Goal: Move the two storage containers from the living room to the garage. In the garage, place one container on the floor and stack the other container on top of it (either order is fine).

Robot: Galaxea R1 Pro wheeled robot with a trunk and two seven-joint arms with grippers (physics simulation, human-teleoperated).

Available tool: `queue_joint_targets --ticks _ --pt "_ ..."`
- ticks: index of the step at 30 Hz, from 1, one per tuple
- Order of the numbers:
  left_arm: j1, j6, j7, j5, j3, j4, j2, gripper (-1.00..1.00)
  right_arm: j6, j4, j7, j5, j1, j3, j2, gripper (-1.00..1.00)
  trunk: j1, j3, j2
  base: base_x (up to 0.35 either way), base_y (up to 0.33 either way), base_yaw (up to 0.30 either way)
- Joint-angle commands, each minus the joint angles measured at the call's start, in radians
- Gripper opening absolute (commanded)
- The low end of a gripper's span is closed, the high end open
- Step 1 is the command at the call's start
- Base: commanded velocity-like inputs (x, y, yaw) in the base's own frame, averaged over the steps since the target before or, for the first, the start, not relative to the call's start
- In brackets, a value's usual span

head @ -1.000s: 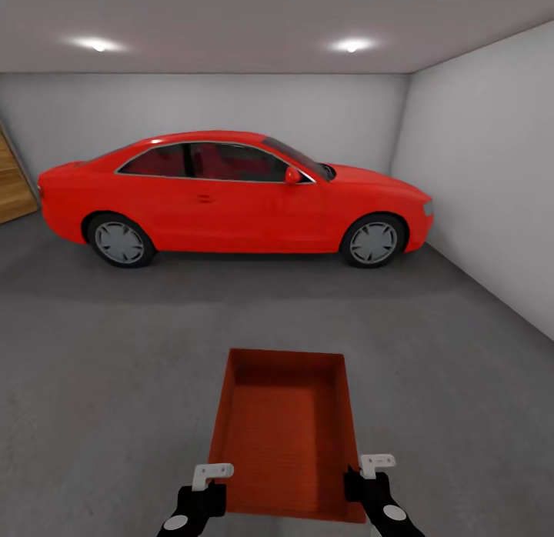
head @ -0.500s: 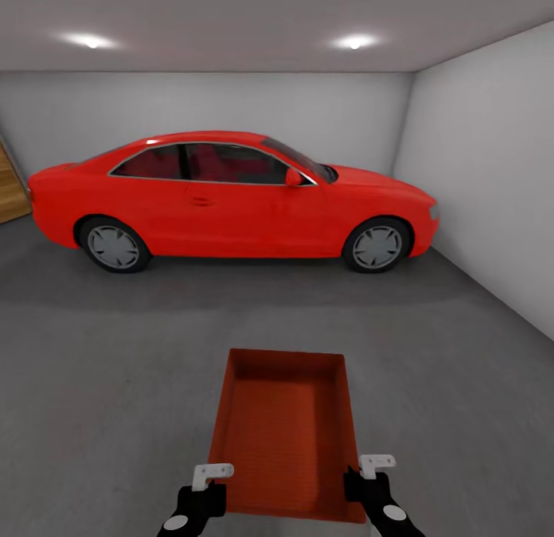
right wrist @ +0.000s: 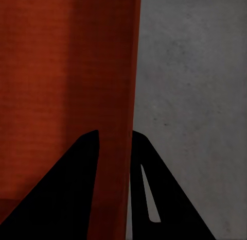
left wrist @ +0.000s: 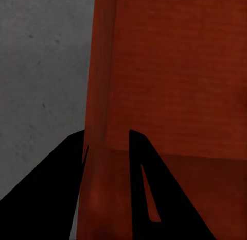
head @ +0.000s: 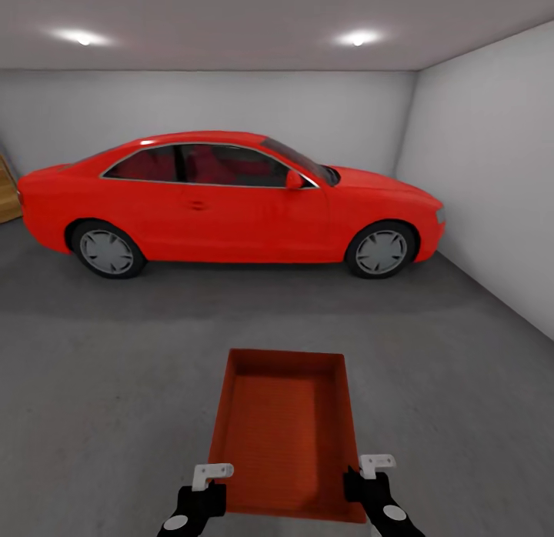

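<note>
Plainly the risk is a slip: one storage container (head: 286, 433) hangs over the floor (head: 115, 383), held only by its side walls, left gripper (left wrist: 107, 150) and right gripper (right wrist: 114, 147) each pinching a thin wall, so uneven lowering could tilt it; counted: one container, perhaps two nested, one red car (head: 231, 202), two ceiling lights

Bare garage with plain white back wall (head: 231, 106) and right wall (head: 492, 175), grey ceiling (head: 231, 18) with two round lights (head: 355, 39) lit, dark grey mottled concrete floor (head: 100, 368), a red coupe car (head: 231, 202) parked side-on by the back wall, wood sliver (head: 8, 195) at far left.
</note>
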Motion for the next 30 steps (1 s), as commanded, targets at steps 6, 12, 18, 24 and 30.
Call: queue_joint_targets --ticks 6,12,18,24,30 --pt "0.0 0.004 -0.004 0.007 -0.015 0.001 -0.019 -1.0 -0.004 -0.018 0.002 -0.009 -0.001 0.006 0.037 -1.0 0.001 -0.002 -0.002 0.292 0.0 0.0" --pt "0.0 0.003 -0.004 0.008 -0.015 0.001 -0.019 -1.0 -0.003 -0.018 -0.001 -0.008 -0.001 0.006 0.037 -1.0 0.001 -0.002 -0.002 0.022 0.0 0.0" --pt "0.0 0.003 -0.004 0.008 -0.015 0.001 -0.019 -1.0 -0.004 -0.018 0.0 -0.008 -0.001 0.005 0.037 -1.0 0.001 -0.002 -0.002 0.031 0.0 0.0" --pt "0.0 0.004 -0.004 0.007 -0.015 0.001 -0.019 -1.0 -0.004 -0.018 -0.002 -0.008 -0.001 0.006 0.037 -1.0 0.001 -0.002 -0.002 0.278 0.0 0.0" --pt "0.0 0.004 -0.004 0.007 -0.015 0.001 -0.018 -1.0 -0.004 -0.018 -0.002 -0.008 -0.001 0.006 0.037 -1.0 0.001 -0.002 -0.002 0.296 0.0 0.0"
